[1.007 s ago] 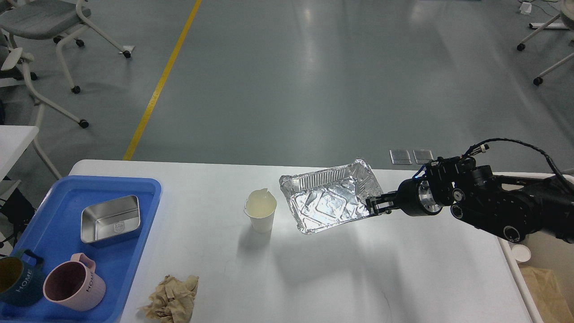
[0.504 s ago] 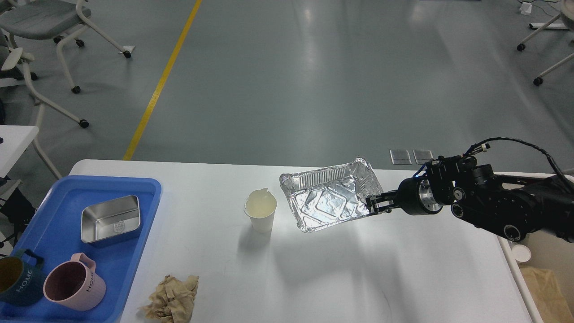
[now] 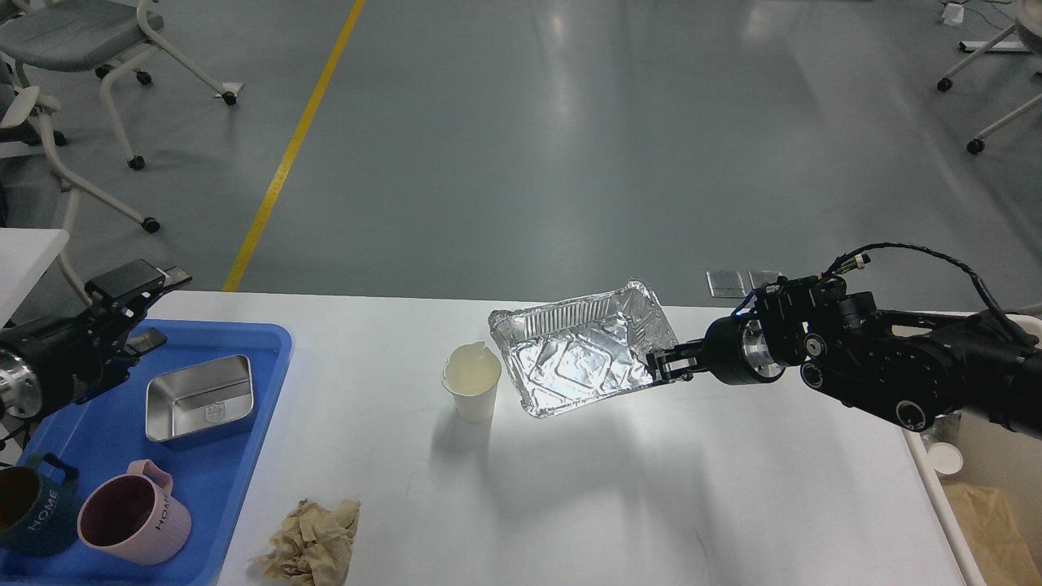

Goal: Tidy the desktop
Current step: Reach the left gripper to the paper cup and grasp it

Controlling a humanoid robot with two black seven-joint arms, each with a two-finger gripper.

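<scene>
The white desktop [image 3: 619, 505] fills the lower view. My right gripper [image 3: 661, 365] is shut on the right rim of a crumpled foil tray [image 3: 580, 354] and holds it lifted and tilted above the desktop, just right of a white paper cup [image 3: 472, 384] with pale liquid. My left gripper [image 3: 138, 293] has come in from the left over the far left corner of the blue tray [image 3: 236, 480]; it looks open and empty. A crumpled brown paper ball [image 3: 313, 544] lies at the front left.
The blue tray holds a steel box [image 3: 200, 398], a pink mug [image 3: 134, 522] and a dark teal mug [image 3: 32, 505]. A beige bin [image 3: 989, 521] with brown paper and a white lid stands off the desktop's right edge. Chairs stand on the floor behind.
My right gripper has carried the foil tray a little left and up, closer to the cup. My left arm has come into view over the blue tray's far left corner.
</scene>
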